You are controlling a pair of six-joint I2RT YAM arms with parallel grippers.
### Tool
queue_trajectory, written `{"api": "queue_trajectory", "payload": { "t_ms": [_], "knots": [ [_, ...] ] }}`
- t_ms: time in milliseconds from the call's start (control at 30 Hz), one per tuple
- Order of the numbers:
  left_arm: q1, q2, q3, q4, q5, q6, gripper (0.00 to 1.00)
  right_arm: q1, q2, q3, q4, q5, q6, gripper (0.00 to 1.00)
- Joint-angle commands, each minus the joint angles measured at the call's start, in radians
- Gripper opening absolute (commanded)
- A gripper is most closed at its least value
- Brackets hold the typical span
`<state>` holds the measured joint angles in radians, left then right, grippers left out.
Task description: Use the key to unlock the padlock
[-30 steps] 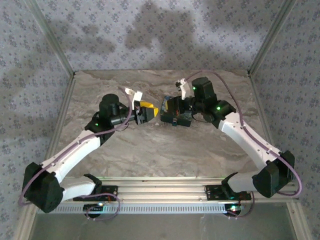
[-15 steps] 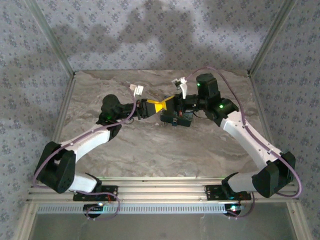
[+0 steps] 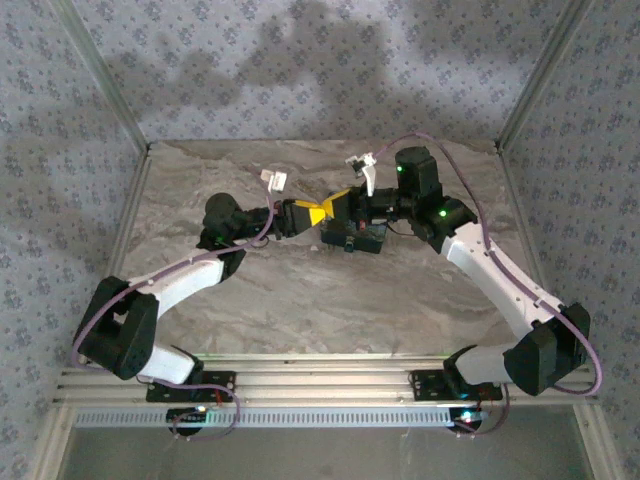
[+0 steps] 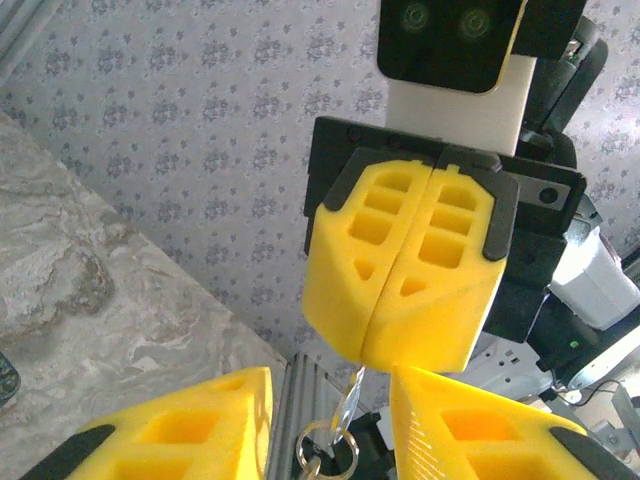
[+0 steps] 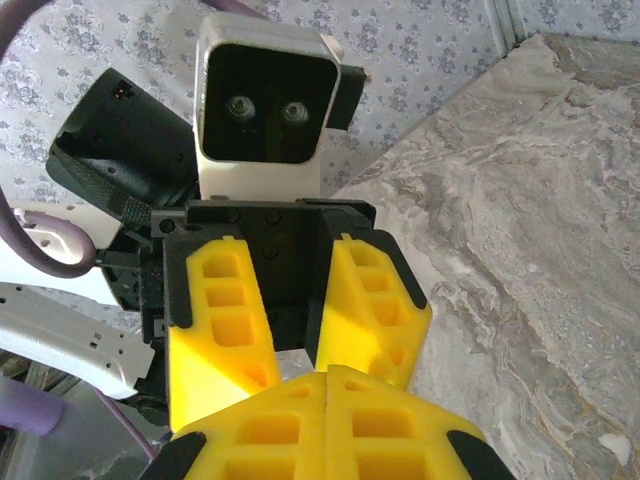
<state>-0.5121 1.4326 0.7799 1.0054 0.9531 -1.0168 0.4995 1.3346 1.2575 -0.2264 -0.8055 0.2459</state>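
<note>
Left gripper moved in, jaws half-open, narrowing around key; right gripper clamps it high above table; I expect handover.

Table front open; rear centre blocked by dark box, two arms meeting.

Soft dim light, blotchy shadows

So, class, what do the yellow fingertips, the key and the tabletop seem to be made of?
The fingertips: matte yellow foam or soft plastic, judging by the moulded hollow pockets.
The key: thin metal, since it glints.
The tabletop: grey-beige, with veins like marble; whether it is real stone or printed laminate, I cannot tell.
</note>
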Motion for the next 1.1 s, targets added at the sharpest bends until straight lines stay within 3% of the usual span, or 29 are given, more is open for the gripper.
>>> {"api": "queue_trajectory", "payload": {
  "t_ms": [0, 233, 500, 1067],
  "knots": [
    [-0.001, 0.008, -0.002, 0.079, 0.018, -0.015, 0.34, -0.009, -0.027, -0.013, 0.032, -0.032, 0.015, 0.00],
    [-0.002, 0.008, 0.002, 0.081, 0.026, -0.021, 0.28, -0.010, -0.028, -0.025, 0.056, -0.036, 0.032, 0.00],
    [-0.001, 0.005, -0.001, 0.054, 0.032, -0.008, 0.31, -0.014, -0.039, -0.033, 0.064, -0.023, 0.039, 0.00],
    [-0.007, -0.005, 0.016, -0.017, 0.053, 0.037, 0.27, -0.006, -0.039, -0.043, 0.089, -0.020, 0.058, 0.00]
  ]
}}
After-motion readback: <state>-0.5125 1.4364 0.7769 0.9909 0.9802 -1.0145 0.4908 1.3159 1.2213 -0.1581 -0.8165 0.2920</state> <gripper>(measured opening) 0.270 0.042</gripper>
